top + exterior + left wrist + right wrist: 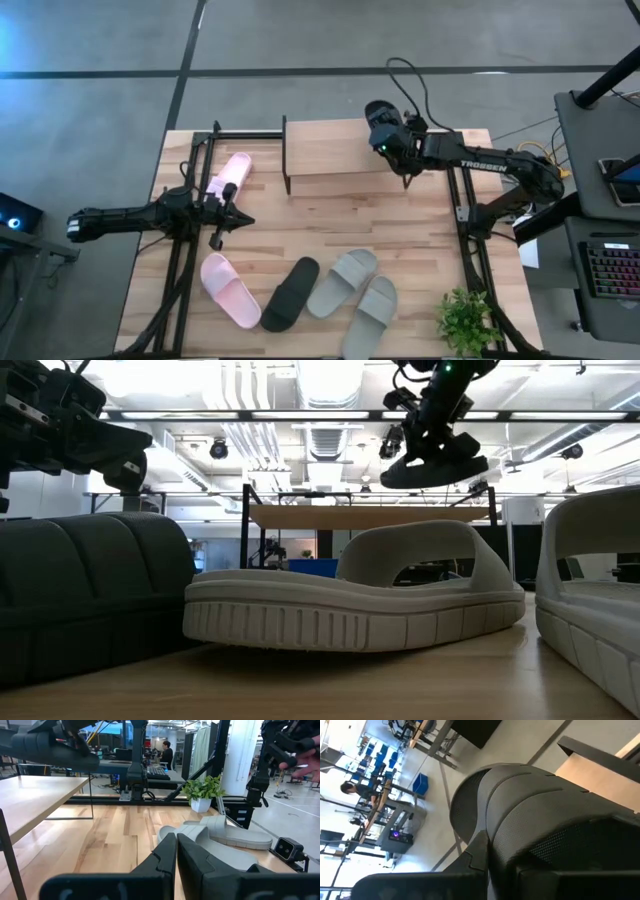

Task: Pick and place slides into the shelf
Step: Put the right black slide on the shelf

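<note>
My right gripper (433, 432) is shut on a black slide (435, 466), held in the air above the shelf's light top board (370, 515). From above, the shelf (345, 158) stands at the table's far side. My left gripper (235, 220) is shut and hovers at the table's left, next to a pale pink slide (230, 178). Flat on their soles near the near edge lie another pink slide (230, 290), a second black slide (292, 293) and two grey-green slides (343, 283) (370, 315). My right gripper comes at the black slide from the side, tilted slightly down, and holds it by its upper side (428, 452). The slide hangs under the fingers, lifted clear and roughly level. In the right wrist view the slide's ribbed body (545, 820) hides one fingertip.
A potted plant (465, 320) stands at the table's near right corner. Black frame rails (180, 270) run along both sides of the table. Bare tabletop (330, 225) lies between the shelf and the row of slides. A person (166, 751) sits far off in the room.
</note>
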Tool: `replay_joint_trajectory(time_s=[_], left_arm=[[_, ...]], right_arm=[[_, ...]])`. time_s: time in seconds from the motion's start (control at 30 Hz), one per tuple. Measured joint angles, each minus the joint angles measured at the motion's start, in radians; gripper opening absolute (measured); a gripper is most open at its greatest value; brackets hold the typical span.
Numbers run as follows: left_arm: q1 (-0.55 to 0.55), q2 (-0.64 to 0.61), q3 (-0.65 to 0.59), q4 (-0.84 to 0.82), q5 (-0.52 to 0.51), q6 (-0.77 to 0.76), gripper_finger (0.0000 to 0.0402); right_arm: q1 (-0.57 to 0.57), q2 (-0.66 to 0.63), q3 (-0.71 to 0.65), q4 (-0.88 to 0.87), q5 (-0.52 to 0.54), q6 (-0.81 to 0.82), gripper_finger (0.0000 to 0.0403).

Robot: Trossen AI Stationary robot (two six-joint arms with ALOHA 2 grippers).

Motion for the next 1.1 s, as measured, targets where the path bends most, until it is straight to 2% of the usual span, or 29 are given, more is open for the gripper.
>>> replay_joint_trajectory(time_s=[0.2,0.47,0.6,0.73,0.97,1.1], left_arm=[[0.000,0.000,0.000,0.000,0.000,0.000,0.0000],[0.000,0.001,0.000,0.000,0.000,0.000,0.0000],[0.000,0.001,0.000,0.000,0.000,0.000,0.0000],[0.000,0.001,0.000,0.000,0.000,0.000,0.0000],[0.000,0.000,0.000,0.000,0.000,0.000,0.0000],[0.000,0.001,0.000,0.000,0.000,0.000,0.0000]], right_arm=[[-0.032,0.010,0.000,0.008,-0.003,-0.010,0.0080],[-0.080,0.085,-0.001,0.015,-0.164,0.021,0.0152],[-0.082,0.107,-0.001,0.023,-0.177,0.008,0.0173],[-0.090,0.102,-0.001,0.026,-0.179,-0.119,0.0188],[-0.094,0.048,0.020,0.025,-0.181,-0.515,0.0201],[-0.099,0.042,0.052,-0.029,-0.197,-0.586,0.0201]])
